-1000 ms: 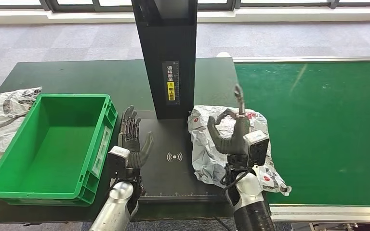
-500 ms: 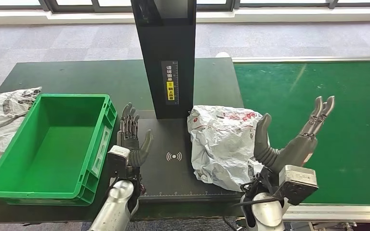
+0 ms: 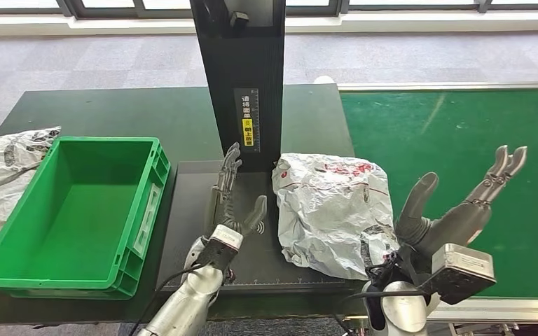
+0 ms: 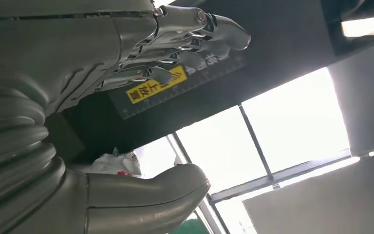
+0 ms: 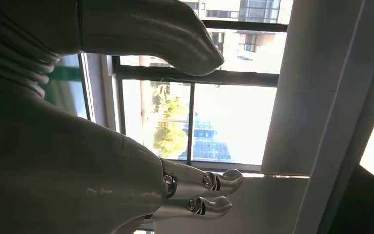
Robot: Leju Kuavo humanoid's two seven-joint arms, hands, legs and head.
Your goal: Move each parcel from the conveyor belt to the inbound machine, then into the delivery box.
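**Parcel on the scanner, box yet to fill**

While the grey parcel (image 3: pixel 333 210) lies on the inbound machine (image 3: pixel 249 231), partly overhanging toward the conveyor belt (image 3: pixel 455 133), neither hand holds it. By my reading the first leg is done and the transfer to the green delivery box (image 3: pixel 77 210) remains. Between the two hands sits the parcel: left hand (image 3: pixel 235 199) open beside it, right hand (image 3: pixel 455 210) open, fingers spread. From the left wrist, the machine's yellow label (image 4: pixel 156 89) reads close beyond the fingers; the right wrist faces windows.

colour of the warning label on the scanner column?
Yellow with black characters, on the label; clearest in the head view.
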